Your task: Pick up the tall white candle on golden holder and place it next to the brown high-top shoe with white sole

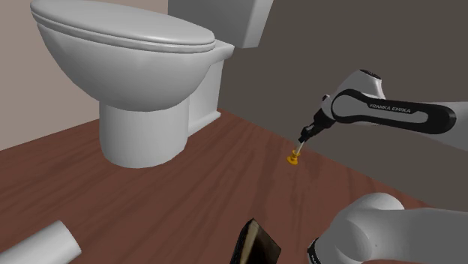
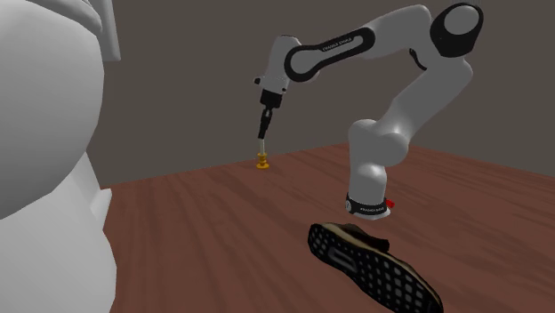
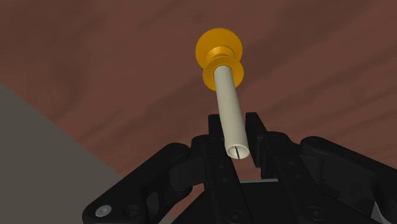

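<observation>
My hand (image 3: 235,125) is pinching the upper end of the tall pale candle (image 3: 229,95): in the wrist view my two black fingers (image 3: 215,130) sit tight on either side of the stick, and its flat top pokes back between them. Below my grip the candle runs down into its golden holder (image 3: 221,48), a round base with a cup above it, seen against the dark wooden floor (image 1: 187,195). In the shoulder view the holder sits low at the floor, close to where the boards meet the grey wall (image 1: 300,67); I cannot tell whether it rests on the boards or hangs just clear of them. My arm reaches out from the stand and bends down to the candle, my wrist directly above it. The brown shoe (image 2: 374,267) lies near my stand, tipped on its side, its dark studded sole turned toward the second exterior view, well apart from the candle. A white toilet (image 1: 142,82) stands on the floor at the shoulder view's upper left, and a white cylinder (image 1: 45,244) lies at that view's lower left corner.
</observation>
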`<move>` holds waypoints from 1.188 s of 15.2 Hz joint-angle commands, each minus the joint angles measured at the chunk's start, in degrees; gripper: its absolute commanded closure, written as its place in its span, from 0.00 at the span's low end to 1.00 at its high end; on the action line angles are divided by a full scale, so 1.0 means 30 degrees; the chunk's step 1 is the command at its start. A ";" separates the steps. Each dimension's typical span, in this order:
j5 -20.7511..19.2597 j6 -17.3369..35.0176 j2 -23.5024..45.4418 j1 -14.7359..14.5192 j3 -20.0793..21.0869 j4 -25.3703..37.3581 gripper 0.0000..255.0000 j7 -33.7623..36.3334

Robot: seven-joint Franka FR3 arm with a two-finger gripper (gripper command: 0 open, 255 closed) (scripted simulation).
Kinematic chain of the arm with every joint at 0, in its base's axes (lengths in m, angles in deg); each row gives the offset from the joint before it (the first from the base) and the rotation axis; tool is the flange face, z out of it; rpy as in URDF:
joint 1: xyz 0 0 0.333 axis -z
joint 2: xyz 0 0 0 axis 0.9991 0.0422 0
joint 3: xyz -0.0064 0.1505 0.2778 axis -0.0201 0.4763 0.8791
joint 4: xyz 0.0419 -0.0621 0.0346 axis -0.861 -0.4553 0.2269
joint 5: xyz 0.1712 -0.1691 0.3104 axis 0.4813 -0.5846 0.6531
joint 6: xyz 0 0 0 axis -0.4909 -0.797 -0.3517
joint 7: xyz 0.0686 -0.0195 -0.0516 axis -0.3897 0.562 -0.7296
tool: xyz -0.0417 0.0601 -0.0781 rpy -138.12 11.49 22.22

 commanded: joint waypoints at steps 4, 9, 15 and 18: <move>0.0295 -0.1450 -0.0332 -0.0125 0.0411 0.1114 1.00 0.0078; 0.0565 -0.2760 -0.0467 -0.0260 0.0741 0.2296 1.00 0.0112; 0.0871 -0.4259 -0.0454 -0.0431 0.1091 0.3811 1.00 0.0139; 0.1017 -0.4985 -0.0385 -0.0520 0.1247 0.4607 1.00 0.0146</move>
